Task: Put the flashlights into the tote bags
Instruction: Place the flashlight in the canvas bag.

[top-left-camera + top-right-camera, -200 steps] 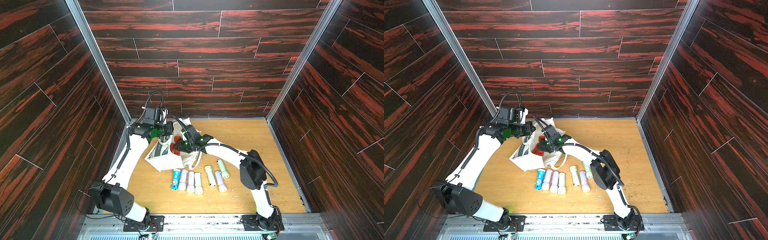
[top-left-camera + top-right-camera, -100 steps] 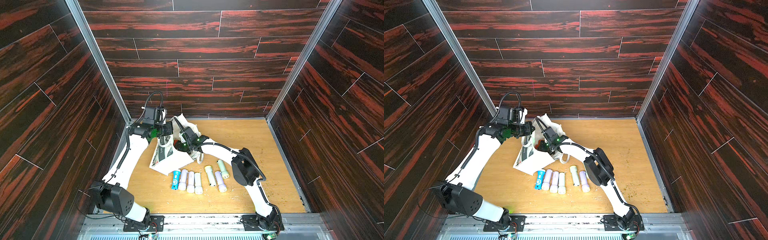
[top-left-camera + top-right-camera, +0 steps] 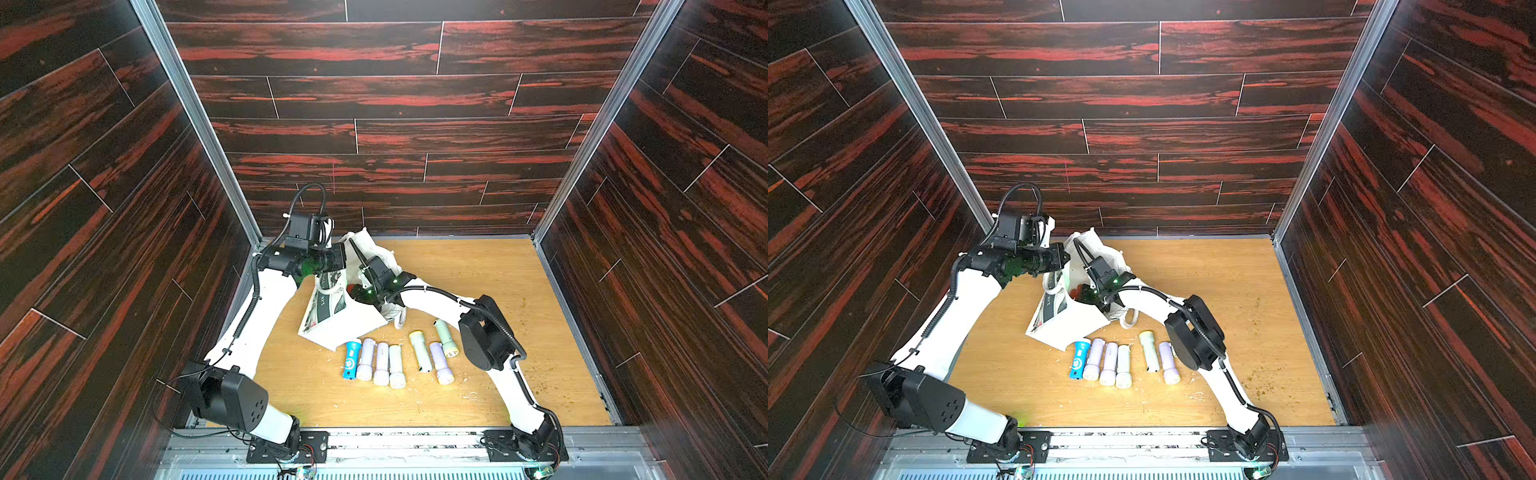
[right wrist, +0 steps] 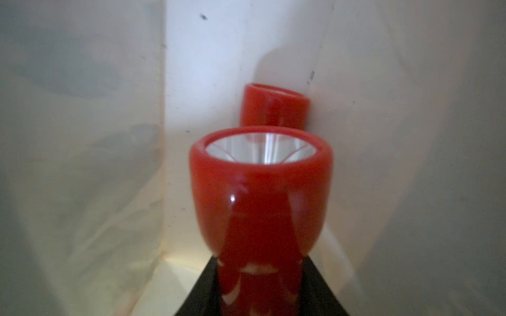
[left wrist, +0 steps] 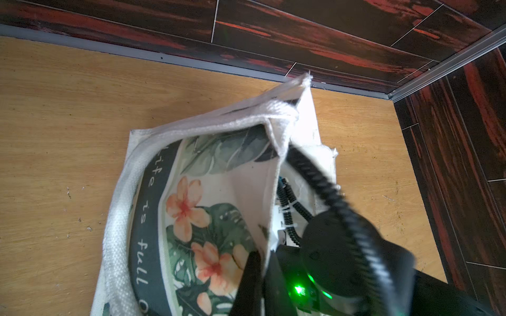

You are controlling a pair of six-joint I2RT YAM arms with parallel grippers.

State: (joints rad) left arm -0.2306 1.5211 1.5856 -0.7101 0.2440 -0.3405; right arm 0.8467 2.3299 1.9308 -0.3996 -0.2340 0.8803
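Inside the bag near the worktop's far-left corner, our right gripper was clamped on a red flashlight pointing lens-first at a second flashlight straight ahead, while our left gripper pinched the bag's rim.

Left arm: elbow low by its base, forearm angled up, wrist roughly level just beside the tote bag mouth. Left gripper is clamped on the bag's top edge, cloth pinched between the jaws, edge held up off the rest of the bag. Right arm: elbow raised on the bag's opposite side, forearm sloping down into the opening. Right gripper is inside the bag, closed on a red flashlight, whose head points away from the wrist. Its fingertips are hidden in both top views.
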